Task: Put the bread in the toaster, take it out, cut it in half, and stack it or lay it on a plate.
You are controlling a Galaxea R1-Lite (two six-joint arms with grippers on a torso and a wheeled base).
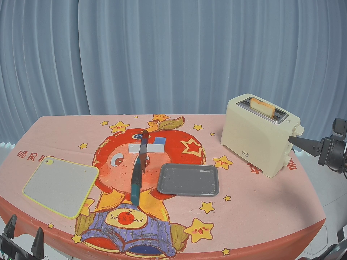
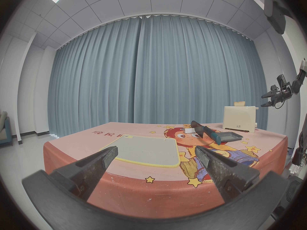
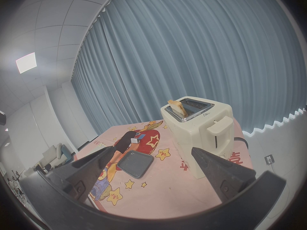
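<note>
Your right end effector (image 1: 301,143) sits at the right edge of the head view, held level with its fingers pointing at the lever end of the cream two-slot toaster (image 1: 258,134). It is near the toaster but apart from it, as the left wrist view shows. The fingers are spread with nothing between them, seen from the right wrist (image 3: 153,150) and from afar (image 2: 263,101). The slice of browned bread (image 1: 262,107) stands upright in the toaster's slot, its top poking above the rim. Your left end effector (image 1: 26,224) hangs in the lower left corner of the head view, off the near edge of the bench (image 1: 253,206), which is draped in a pink cartoon cloth. Its fingers are also spread and empty (image 2: 156,149), facing the grey cutting board with a yellow-green rim (image 1: 59,185). At frame centre, the knife with a teal handle and dark blade (image 1: 138,170) leans its blade on a white block (image 1: 155,148), just left of the empty grey rectangular plate (image 1: 188,179).
</note>
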